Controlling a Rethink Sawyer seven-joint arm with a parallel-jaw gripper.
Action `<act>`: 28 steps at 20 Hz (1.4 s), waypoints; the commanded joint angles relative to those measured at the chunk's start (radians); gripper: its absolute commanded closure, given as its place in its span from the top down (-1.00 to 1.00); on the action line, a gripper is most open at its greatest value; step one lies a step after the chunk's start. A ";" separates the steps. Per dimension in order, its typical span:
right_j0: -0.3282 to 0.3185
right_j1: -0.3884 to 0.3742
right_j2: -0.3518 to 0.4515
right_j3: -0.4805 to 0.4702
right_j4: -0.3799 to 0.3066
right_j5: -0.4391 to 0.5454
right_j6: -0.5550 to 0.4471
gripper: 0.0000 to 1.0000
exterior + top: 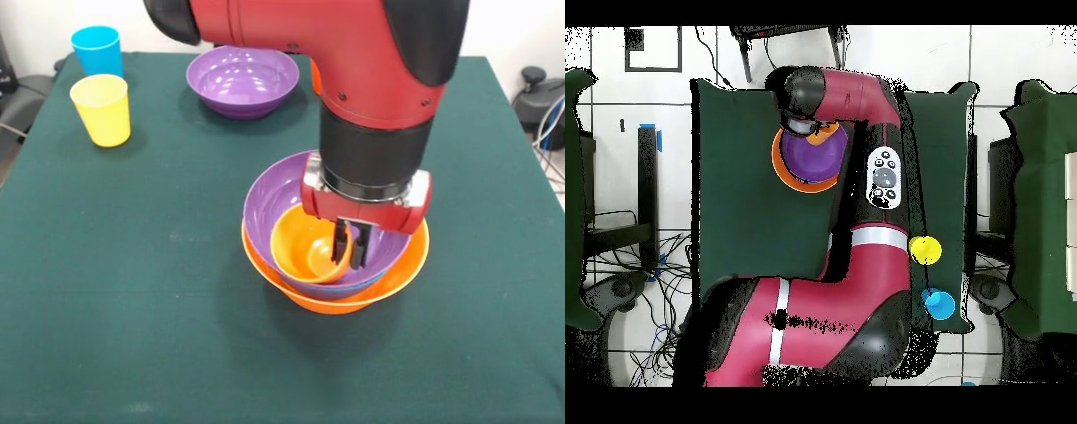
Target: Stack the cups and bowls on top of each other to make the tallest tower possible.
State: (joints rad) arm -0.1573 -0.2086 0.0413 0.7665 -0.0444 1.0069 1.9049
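The large orange bowl (399, 274) stands mid-table with a wide purple bowl (274, 194) nested in it, tilted. An orange cup (300, 247) lies tilted inside the purple bowl, its mouth facing up and forward. My gripper (349, 261) reaches down into the bowl and is shut on the cup's right rim, one finger inside and one outside. In the overhead view the orange bowl (779, 170) and the purple bowl (810, 158) show beside my arm, which hides the gripper. The red-orange cup and the light blue and green bowls are out of view.
A second purple bowl (243, 81) stands upright at the table's far side. A light blue cup (97, 49) and a yellow cup (101, 109) stand upright at the far left corner; both also show in the overhead view, yellow (925, 249) and light blue (938, 303). The table is covered in green cloth (132, 309).
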 commanded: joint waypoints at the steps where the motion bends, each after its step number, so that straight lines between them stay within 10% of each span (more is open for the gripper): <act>1: 0.043 0.047 0.020 -0.068 -0.003 0.134 0.122 -1.00; 28: 0.022 0.006 0.046 0.150 0.057 -0.043 0.027 -1.00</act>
State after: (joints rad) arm -0.1173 -0.1965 0.0010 0.7565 0.0096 1.0193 1.9049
